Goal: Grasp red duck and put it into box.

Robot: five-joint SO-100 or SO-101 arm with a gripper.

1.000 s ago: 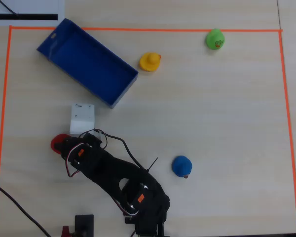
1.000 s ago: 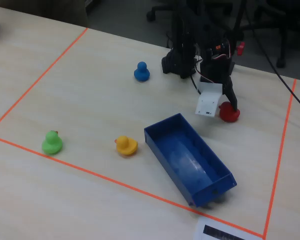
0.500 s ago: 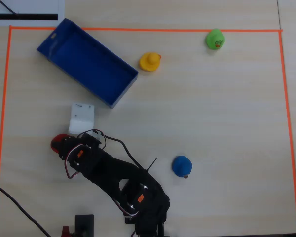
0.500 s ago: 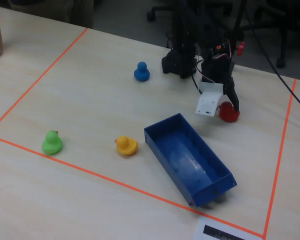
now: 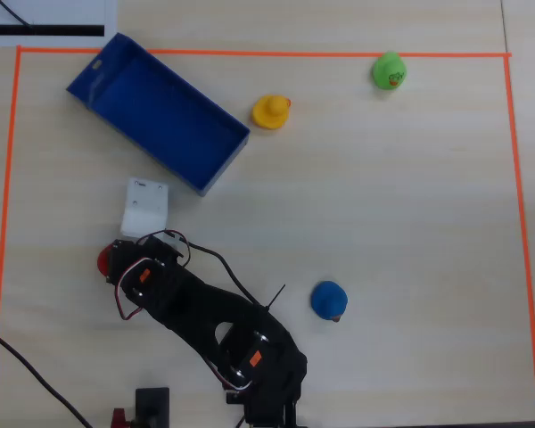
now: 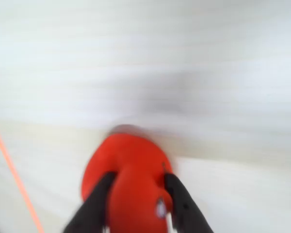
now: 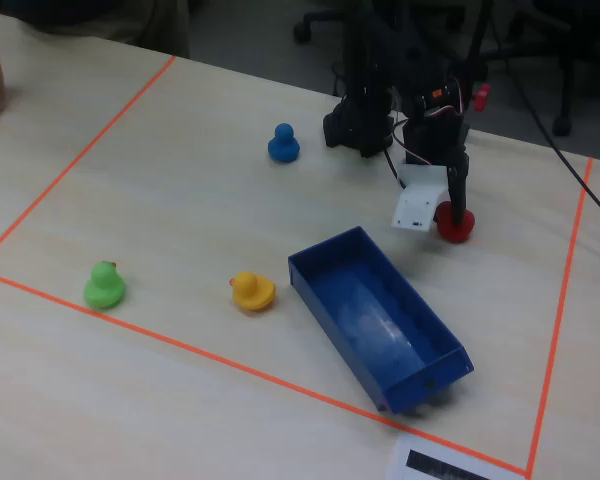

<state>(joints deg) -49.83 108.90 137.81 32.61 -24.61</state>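
Light wood table [image 7: 180, 200] with orange tape border [image 7: 70, 170]. Black arm [image 7: 380, 90] at far edge, reaching down right. Claw [image 7: 458, 222] down on red duck [image 7: 454, 228], fingers either side of it; whether duck is lifted unclear. White wrist camera block [image 7: 420, 205] just left of duck. Blue box [image 7: 380, 318] open, empty, lying diagonally, near duck but apart. Yellow duck [image 7: 252, 291] just left of box. Green duck [image 7: 104, 285] further left near tape. Blue duck [image 7: 283, 144] near arm base.
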